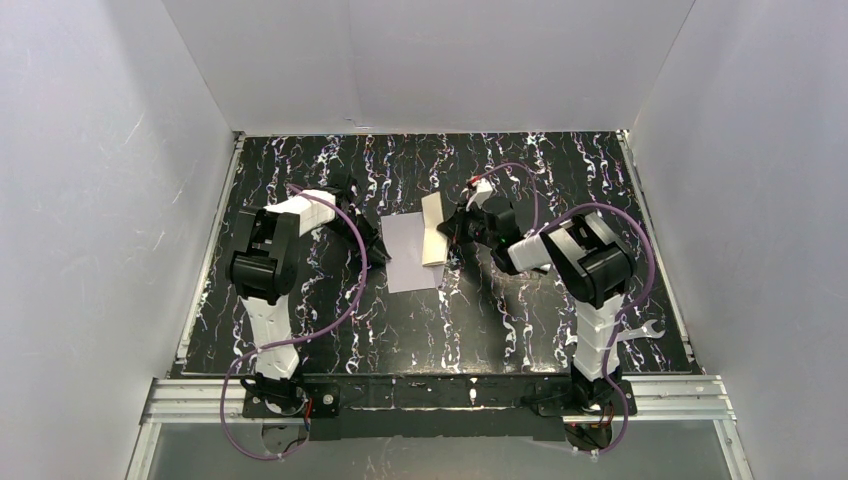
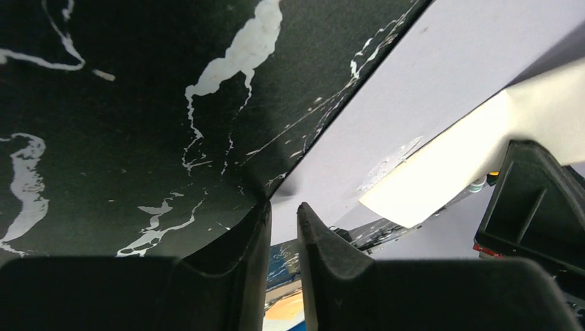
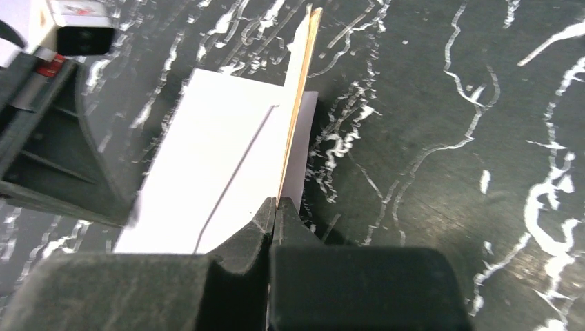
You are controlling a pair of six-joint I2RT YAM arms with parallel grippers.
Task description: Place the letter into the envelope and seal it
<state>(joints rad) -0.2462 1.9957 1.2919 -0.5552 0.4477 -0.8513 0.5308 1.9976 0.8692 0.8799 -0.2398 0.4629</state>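
Note:
The pale lavender-white envelope (image 1: 408, 255) lies flat mid-table. My right gripper (image 1: 452, 230) is shut on the cream-tan letter (image 1: 433, 228), holding it tilted over the envelope's right edge. In the right wrist view the letter (image 3: 302, 83) stands edge-on from the pinched fingertips (image 3: 274, 201), above the envelope (image 3: 221, 158). My left gripper (image 1: 378, 247) sits at the envelope's left edge. In the left wrist view its jaws (image 2: 283, 207) stand a narrow gap apart, with the envelope's left edge right at the tips. The letter (image 2: 476, 152) shows beyond.
The black marbled tabletop (image 1: 500, 320) is boxed in by white walls on three sides. A small wrench (image 1: 640, 330) lies near the right arm's base. An aluminium rail (image 1: 440, 392) runs along the near edge.

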